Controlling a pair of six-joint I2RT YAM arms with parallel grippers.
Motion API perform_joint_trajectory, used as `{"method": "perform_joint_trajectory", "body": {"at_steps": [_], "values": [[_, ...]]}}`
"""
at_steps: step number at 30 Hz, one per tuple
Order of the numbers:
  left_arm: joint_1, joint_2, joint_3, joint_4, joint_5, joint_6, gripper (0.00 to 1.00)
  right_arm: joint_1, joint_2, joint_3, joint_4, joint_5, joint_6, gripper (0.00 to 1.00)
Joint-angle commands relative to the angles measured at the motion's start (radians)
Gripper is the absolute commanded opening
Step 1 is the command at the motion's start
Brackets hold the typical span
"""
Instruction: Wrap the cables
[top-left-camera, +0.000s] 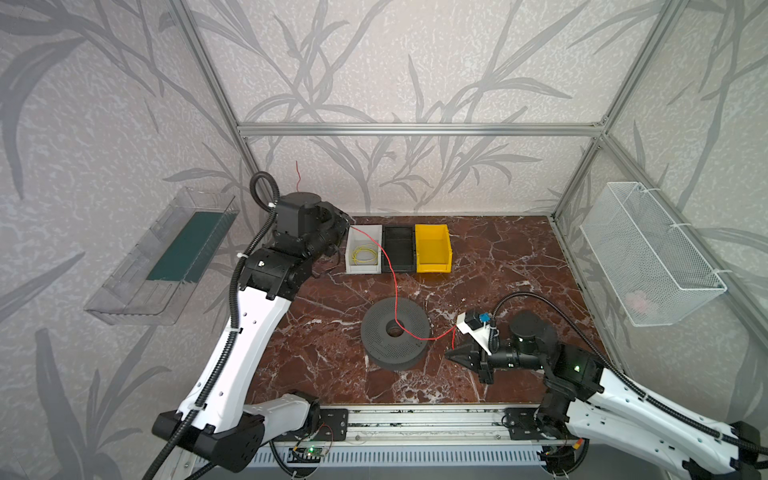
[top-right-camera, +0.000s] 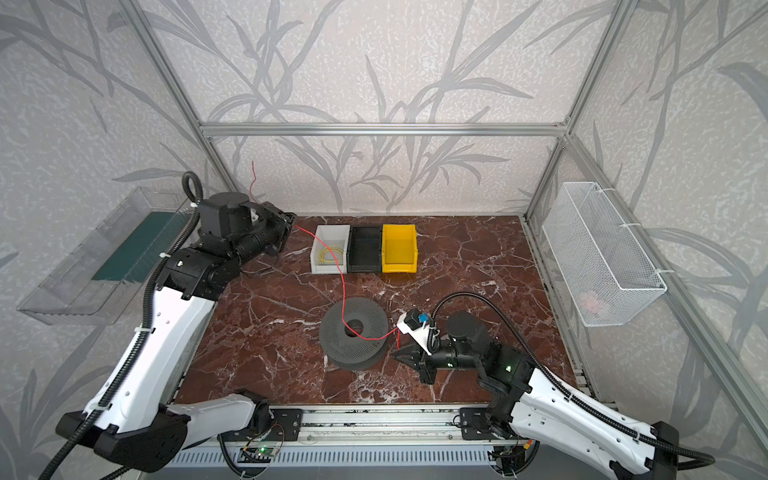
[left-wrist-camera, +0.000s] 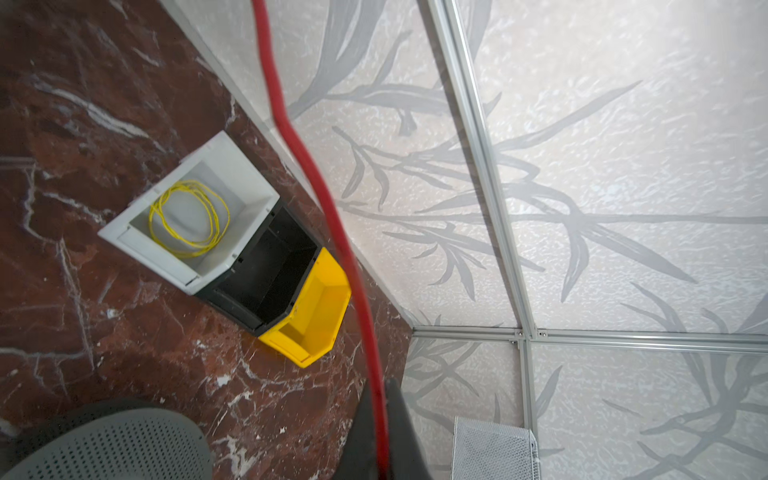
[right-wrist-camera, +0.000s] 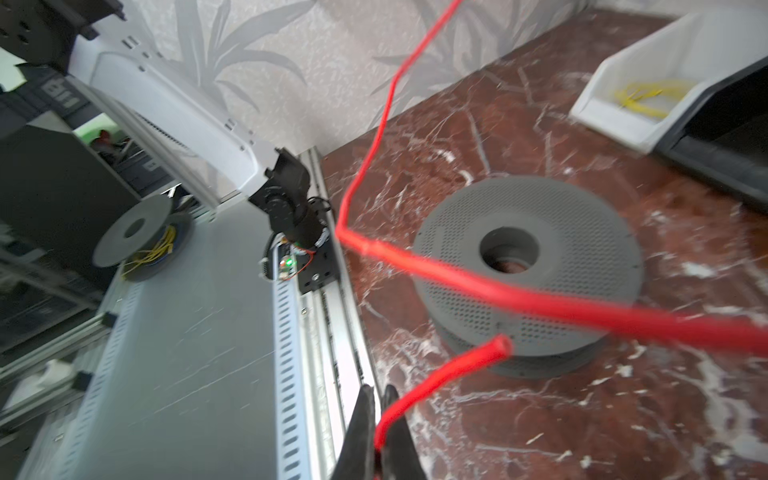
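The red cable (top-left-camera: 394, 286) runs from my left gripper (top-left-camera: 348, 224) over the white bin (top-left-camera: 351, 266), down across the dark grey perforated spool (top-left-camera: 376, 332) and on to my right gripper (top-left-camera: 448, 355). Both grippers are shut on it. In the left wrist view the cable (left-wrist-camera: 332, 208) passes between the closed fingers (left-wrist-camera: 361, 436). In the right wrist view the right gripper (right-wrist-camera: 379, 390) pinches it near a short free end (right-wrist-camera: 494, 347). Another free end (top-left-camera: 297, 174) sticks up behind the left arm. The yellow cable (left-wrist-camera: 189, 218) lies coiled in the white bin.
A black bin (top-left-camera: 398, 249) and a yellow bin (top-left-camera: 432, 249) stand beside the white one at the back. A wire basket (top-left-camera: 648, 253) hangs on the right wall and a clear tray (top-left-camera: 162, 257) on the left wall. A metal rail (top-left-camera: 415, 419) borders the front.
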Motion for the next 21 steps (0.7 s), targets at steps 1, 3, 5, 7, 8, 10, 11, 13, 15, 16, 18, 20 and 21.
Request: {"method": "perform_joint_trajectory", "body": {"at_steps": [1,3,5,7,8,10,11,13,15,16,18,20,21], "values": [[0.060,0.021,0.019,-0.033,0.064,0.059,0.00,0.003,-0.019,0.046,-0.103,-0.189,0.084,0.00],[0.117,0.014,0.004,-0.039,0.072,0.086,0.00,0.003,-0.086,0.049,-0.041,-0.212,0.149,0.00],[0.173,-0.006,-0.024,-0.037,0.086,0.109,0.00,-0.003,-0.163,0.100,-0.078,-0.152,0.163,0.00],[0.232,-0.029,-0.060,-0.032,0.097,0.140,0.00,-0.034,-0.214,0.164,-0.117,-0.131,0.163,0.00],[0.269,-0.036,-0.074,-0.038,0.107,0.153,0.00,-0.062,-0.227,0.199,-0.123,-0.151,0.172,0.00],[0.329,-0.046,-0.101,-0.036,0.150,0.179,0.00,-0.112,-0.235,0.253,-0.119,-0.180,0.204,0.00],[0.355,-0.051,-0.112,-0.039,0.162,0.192,0.00,-0.133,-0.232,0.282,-0.131,-0.172,0.209,0.00],[0.382,-0.065,-0.136,-0.044,0.175,0.225,0.00,-0.156,-0.214,0.346,-0.191,-0.071,0.195,0.00],[0.403,-0.090,-0.155,-0.071,0.161,0.269,0.00,-0.171,-0.178,0.417,-0.247,0.062,0.173,0.00],[0.410,-0.105,-0.167,-0.079,0.154,0.287,0.00,-0.174,-0.167,0.441,-0.261,0.126,0.172,0.00],[0.424,-0.146,-0.192,-0.100,0.128,0.329,0.00,-0.182,-0.155,0.485,-0.257,0.246,0.153,0.00],[0.431,-0.182,-0.207,-0.129,0.094,0.367,0.00,-0.186,-0.148,0.529,-0.280,0.408,0.133,0.00],[0.432,-0.204,-0.219,-0.137,0.082,0.383,0.00,-0.187,-0.144,0.558,-0.303,0.508,0.118,0.00]]}}
